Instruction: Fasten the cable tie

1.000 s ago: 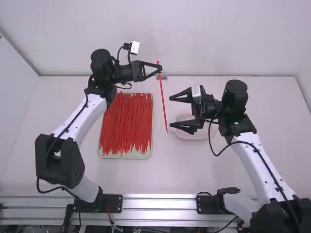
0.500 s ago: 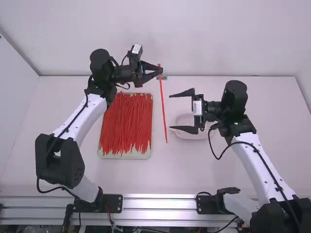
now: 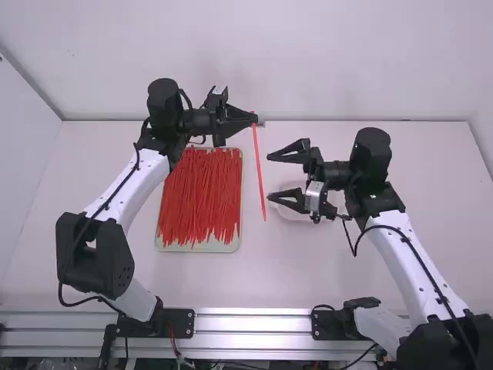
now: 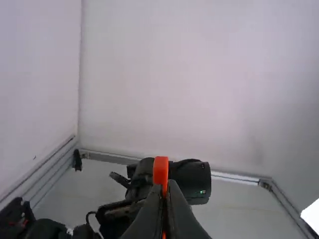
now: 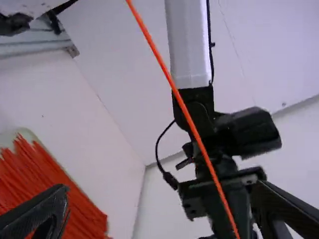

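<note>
While my left gripper (image 3: pixel 252 118) clamps one tie (image 3: pixel 259 171) by its top, dangling between tray (image 3: pixel 236 247) and wide-open right gripper (image 3: pixel 270 178), I judge the tail needs catching next.

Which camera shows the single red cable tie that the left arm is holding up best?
The high view: the cable tie hangs full length from the left gripper. The left wrist view catches its pinched end, the right wrist view a slanted middle stretch.
</note>
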`<state>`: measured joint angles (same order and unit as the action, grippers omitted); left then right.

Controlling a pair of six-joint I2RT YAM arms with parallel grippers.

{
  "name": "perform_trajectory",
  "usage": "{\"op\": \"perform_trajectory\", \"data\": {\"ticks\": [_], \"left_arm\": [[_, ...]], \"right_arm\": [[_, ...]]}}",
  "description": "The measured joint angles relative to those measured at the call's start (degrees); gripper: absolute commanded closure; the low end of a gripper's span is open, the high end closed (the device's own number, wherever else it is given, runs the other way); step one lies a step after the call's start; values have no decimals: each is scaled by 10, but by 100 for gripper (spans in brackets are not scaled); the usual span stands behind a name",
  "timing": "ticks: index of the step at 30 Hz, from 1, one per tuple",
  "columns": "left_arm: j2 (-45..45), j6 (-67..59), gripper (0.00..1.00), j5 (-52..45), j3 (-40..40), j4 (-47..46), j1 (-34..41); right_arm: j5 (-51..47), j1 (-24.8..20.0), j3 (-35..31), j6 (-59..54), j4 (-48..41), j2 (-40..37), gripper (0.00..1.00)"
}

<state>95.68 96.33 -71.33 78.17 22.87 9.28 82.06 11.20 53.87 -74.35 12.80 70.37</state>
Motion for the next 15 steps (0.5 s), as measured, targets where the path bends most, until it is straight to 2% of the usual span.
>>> {"op": "perform_trajectory", "data": {"ticks": [3, 5, 7, 9, 11, 12, 15], "left_arm": [[0, -5, 98, 2, 0, -4, 3], [0, -10, 98, 6, 0, -4, 5], [0, -11, 98, 6, 0, -3, 7], [0, -14, 98, 6, 0, -5, 10], [0, -14, 98, 6, 0, -7, 11], [0, -15, 98, 6, 0, -7, 11], [0, -14, 98, 6, 0, -8, 10]], "right_arm": [[4, 12, 0, -24, 5, 0, 0], [9, 25, 0, -56, 8, 0, 13], [12, 32, 0, -71, 8, 0, 18], [18, 45, 0, -97, 17, 0, 34], [22, 52, 0, -115, 26, 0, 40], [25, 56, 0, -122, 31, 0, 52], [28, 57, 0, -134, 33, 0, 56]]}}
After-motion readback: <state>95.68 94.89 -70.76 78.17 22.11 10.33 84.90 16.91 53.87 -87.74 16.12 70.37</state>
